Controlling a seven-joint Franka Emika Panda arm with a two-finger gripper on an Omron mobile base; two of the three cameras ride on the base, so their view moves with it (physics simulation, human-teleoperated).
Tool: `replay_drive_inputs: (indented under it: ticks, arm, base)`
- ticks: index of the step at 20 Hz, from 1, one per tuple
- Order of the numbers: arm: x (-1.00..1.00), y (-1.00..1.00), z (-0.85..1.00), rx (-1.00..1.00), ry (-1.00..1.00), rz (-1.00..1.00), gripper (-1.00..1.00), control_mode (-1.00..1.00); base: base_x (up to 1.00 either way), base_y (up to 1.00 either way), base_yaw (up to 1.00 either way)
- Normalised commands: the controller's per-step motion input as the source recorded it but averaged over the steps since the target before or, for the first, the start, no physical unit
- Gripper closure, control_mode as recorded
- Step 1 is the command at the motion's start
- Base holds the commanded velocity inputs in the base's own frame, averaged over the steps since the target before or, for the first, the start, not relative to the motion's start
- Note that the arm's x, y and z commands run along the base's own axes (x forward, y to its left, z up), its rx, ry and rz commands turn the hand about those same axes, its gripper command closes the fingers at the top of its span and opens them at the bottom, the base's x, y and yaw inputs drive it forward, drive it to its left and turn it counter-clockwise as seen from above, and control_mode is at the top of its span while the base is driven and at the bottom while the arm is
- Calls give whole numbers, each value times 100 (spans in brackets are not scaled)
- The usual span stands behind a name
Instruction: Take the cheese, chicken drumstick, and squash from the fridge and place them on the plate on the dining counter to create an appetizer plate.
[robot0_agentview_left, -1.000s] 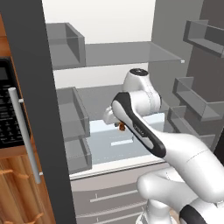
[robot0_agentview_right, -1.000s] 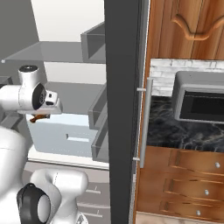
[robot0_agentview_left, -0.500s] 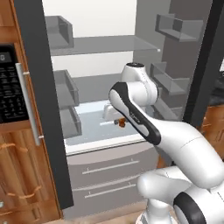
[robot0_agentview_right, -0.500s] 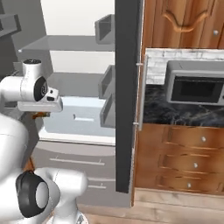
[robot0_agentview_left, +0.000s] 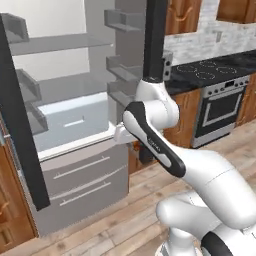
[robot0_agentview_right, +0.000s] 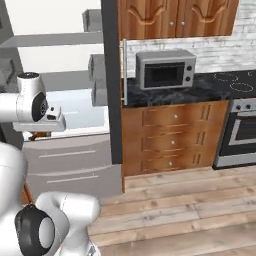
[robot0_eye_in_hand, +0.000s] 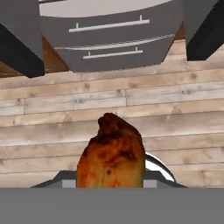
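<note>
My gripper (robot0_agentview_right: 39, 135) is clamped on the chicken drumstick (robot0_eye_in_hand: 111, 155). In the hand view the drumstick rises between my fingers from the bottom edge, brown-orange and mottled, with its narrower end pointing away from the hand. In the right base view a small orange-brown piece shows just under the hand, at the left of the picture.

The hand is held out in front of the fridge (robot0_agentview_left: 70, 130), over the wooden floor (robot0_eye_in_hand: 175, 105) and clear of the shelves. In the hand view, the plank floor lies below the drumstick, and the two grey freezer drawers (robot0_eye_in_hand: 109, 37) with their bar handles sit at the far side of it.

The fridge stands open. Its dark-edged left door (robot0_agentview_left: 20, 125) is swung out at the near left in the left base view, and the right door (robot0_agentview_right: 111, 80) stands edge-on between the fridge and the cabinets in the right base view. The pale drawer (robot0_agentview_left: 75, 122) sits above the freezer drawers.

To the right of the fridge are a microwave (robot0_agentview_right: 165, 69) on a dark counter top (robot0_agentview_right: 200, 87) and, farther right, a stove (robot0_agentview_left: 220, 100).
</note>
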Motion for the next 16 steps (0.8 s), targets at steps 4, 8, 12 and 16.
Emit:
replay_drive_inputs:
  ticks: [4, 8, 12, 16]
  arm:
    - [0, 0, 0, 0, 0, 0, 100, 100]
    - [0, 0, 0, 0, 0, 0, 100, 100]
    - [0, 0, 0, 0, 0, 0, 100, 100]
    - [0, 0, 0, 0, 0, 0, 100, 100]
  base:
    - [-100, 25, -71]
    - [-100, 1, -60]
    - [-100, -6, -51]
    - [-100, -29, -48]
